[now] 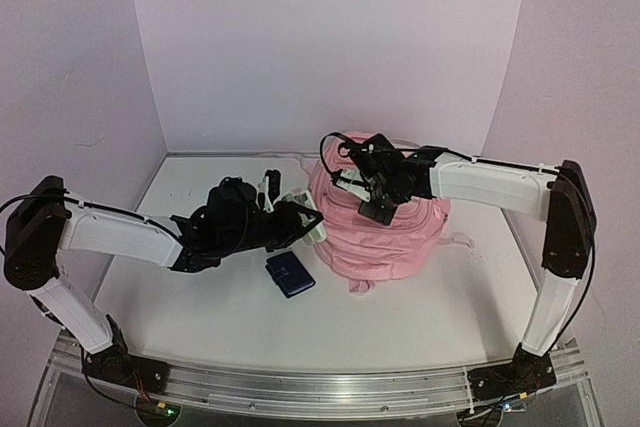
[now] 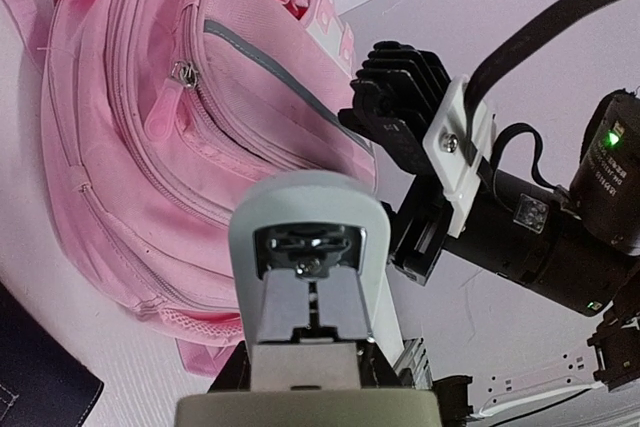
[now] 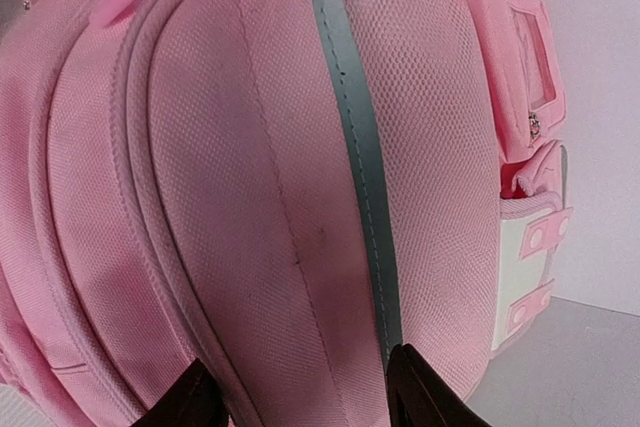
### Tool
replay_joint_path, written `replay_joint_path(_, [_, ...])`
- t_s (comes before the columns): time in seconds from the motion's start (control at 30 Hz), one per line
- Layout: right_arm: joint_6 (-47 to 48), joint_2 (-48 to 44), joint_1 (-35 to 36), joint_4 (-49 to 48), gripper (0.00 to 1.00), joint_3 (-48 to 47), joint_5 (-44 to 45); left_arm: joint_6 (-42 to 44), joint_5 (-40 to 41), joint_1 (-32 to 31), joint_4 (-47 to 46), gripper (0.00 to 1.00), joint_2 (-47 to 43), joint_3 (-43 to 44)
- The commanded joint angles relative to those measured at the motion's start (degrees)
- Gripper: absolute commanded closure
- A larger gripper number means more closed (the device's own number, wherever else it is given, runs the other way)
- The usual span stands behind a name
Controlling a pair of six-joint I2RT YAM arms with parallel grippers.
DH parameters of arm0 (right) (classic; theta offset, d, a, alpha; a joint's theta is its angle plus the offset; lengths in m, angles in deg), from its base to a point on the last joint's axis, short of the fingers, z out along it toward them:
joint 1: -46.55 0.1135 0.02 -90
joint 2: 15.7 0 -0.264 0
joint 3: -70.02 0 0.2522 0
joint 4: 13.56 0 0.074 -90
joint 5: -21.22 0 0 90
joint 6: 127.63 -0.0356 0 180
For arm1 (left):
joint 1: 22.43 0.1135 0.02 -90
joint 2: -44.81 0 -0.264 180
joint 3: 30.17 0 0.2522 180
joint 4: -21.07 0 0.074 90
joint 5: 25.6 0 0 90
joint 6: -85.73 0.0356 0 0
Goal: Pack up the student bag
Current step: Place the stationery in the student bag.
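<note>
From above: the student bag (image 1: 390, 242) slumps, soft and probably light, right of centre on the counter (image 1: 200, 317), left gripper (image 1: 305, 219) just beside it, free room nearer; left wrist: it seems narrow around a white stapler-like item (image 2: 305, 217); right wrist: right gripper (image 3: 305, 397) half-wide over limp fabric; seams or zip pulls should grip best.

place: robot lab booth | cues: bare white walls (image 1: 330, 47), aluminium mounting rail (image 1: 320, 383)
</note>
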Motion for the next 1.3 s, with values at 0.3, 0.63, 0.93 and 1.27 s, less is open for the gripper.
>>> replay_joint_path(0.3, [5.6,-5.4,-1.4,-3.5,0.39,-3.6,3.6,0.0,-0.5,0.4,-5.0,0.92,-1.0,-0.5])
replay_joint_path(0.63, [6.6,-6.0,-1.7,-1.5,0.54,-4.1,2.6,0.0,-0.7,0.4,-5.9,0.93,-0.1,-0.2])
replay_joint_path(0.93, [-3.9,-2.9,-1.7,7.1,1.0,-15.4,-8.9,-1.3,-4.1,0.4,-10.7,0.95,3.4,1.6])
replay_joint_path(1.27, [-12.0,3.8,1.4,10.7,1.0,-27.3,-13.7,-3.4,-8.5,0.3,-15.4,0.98,9.5,7.8])
